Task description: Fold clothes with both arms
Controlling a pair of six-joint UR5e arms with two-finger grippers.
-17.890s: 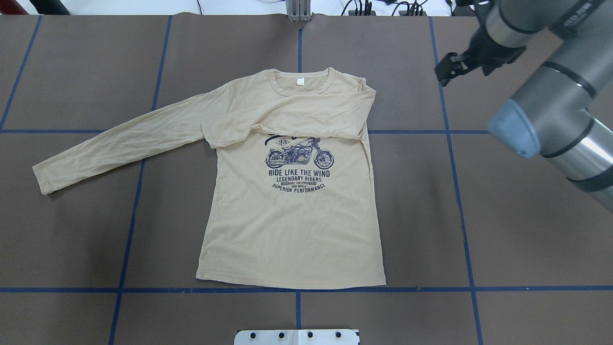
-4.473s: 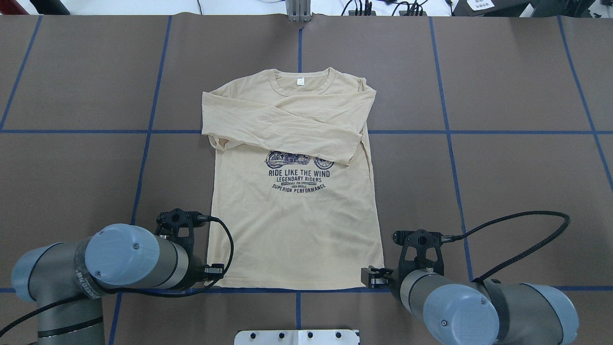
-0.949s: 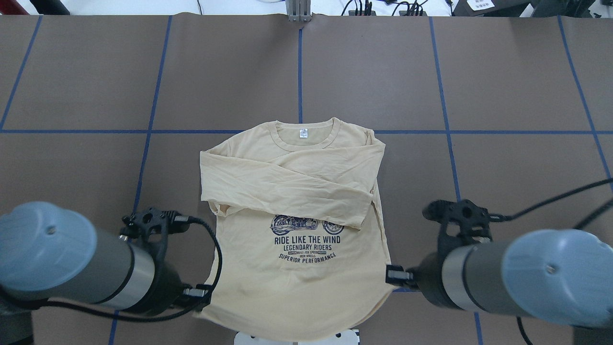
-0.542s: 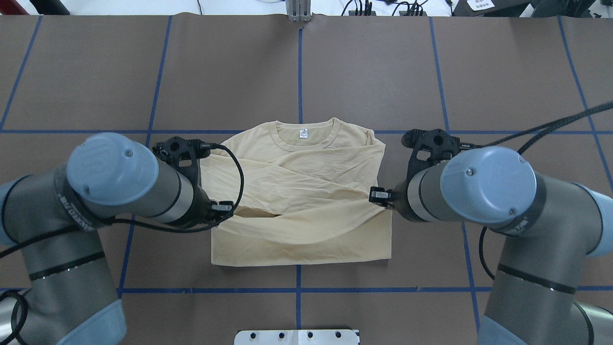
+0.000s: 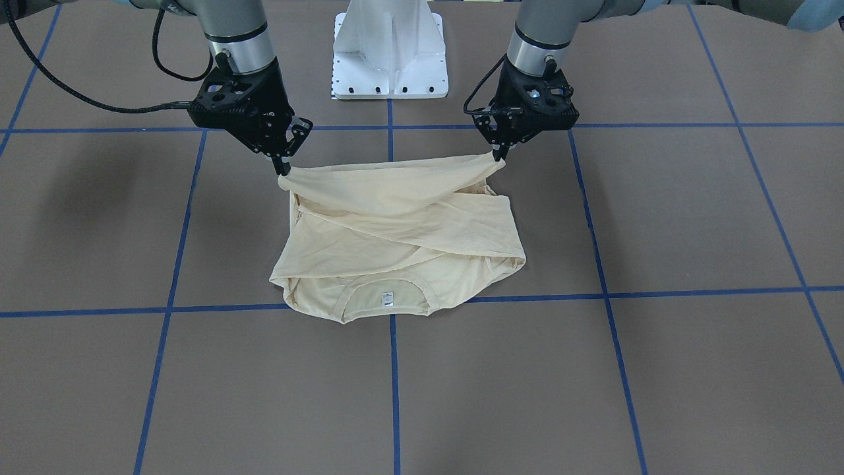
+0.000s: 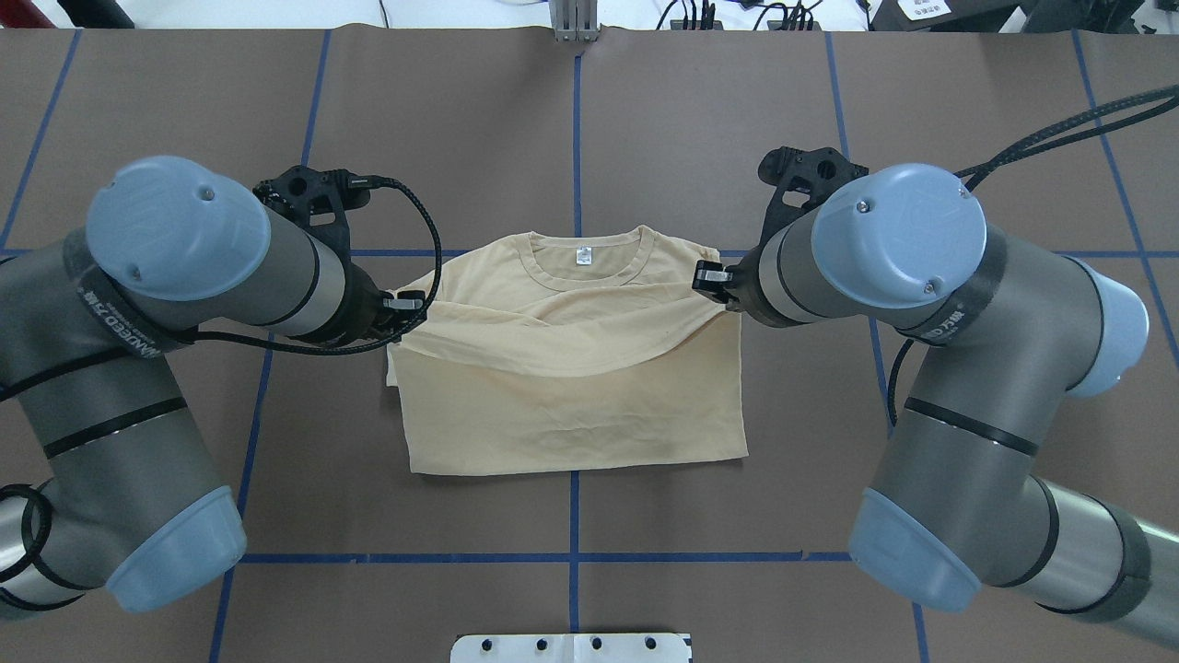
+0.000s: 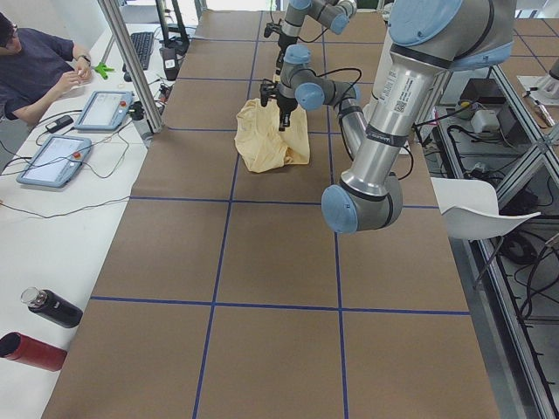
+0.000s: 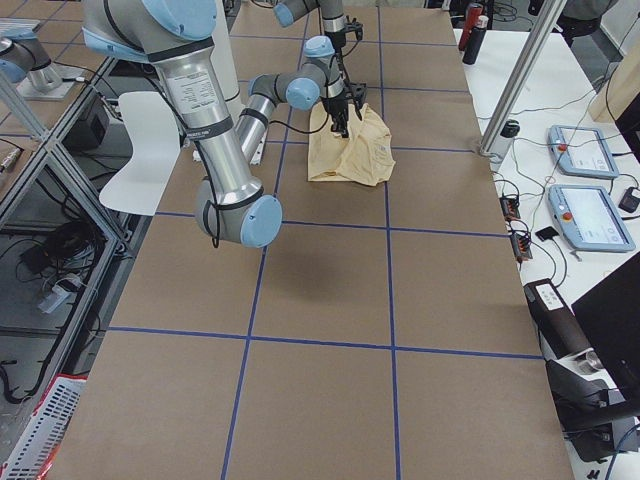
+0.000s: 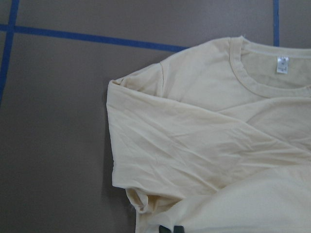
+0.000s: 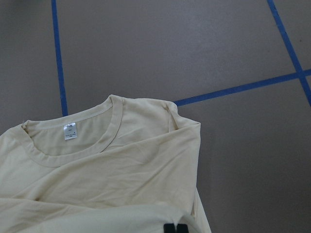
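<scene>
The pale cream-yellow long-sleeved T-shirt (image 6: 571,368) lies on the brown table, its lower half doubled over towards the collar; the print is hidden. The white neck label (image 6: 578,257) shows. My left gripper (image 6: 402,318) is shut on one hem corner, and in the front-facing view it is on the right (image 5: 499,157). My right gripper (image 6: 723,296) is shut on the other corner, on the left in the front-facing view (image 5: 283,170). The hem sags between them, a little above the crossed sleeves (image 5: 422,224). The wrist views show the shoulders and collar below the fingertips (image 9: 172,229) (image 10: 176,228).
The white pedestal base (image 5: 389,53) stands at the robot's side of the table. Blue tape lines (image 6: 576,120) cross the brown table cover. In the exterior left view an operator (image 7: 35,70), tablets (image 7: 52,161) and two bottles (image 7: 39,327) are beside the table.
Both grippers have carried the hem farther from the robot, towards the collar. The folded-over layer now covers more of the crossed sleeves.
</scene>
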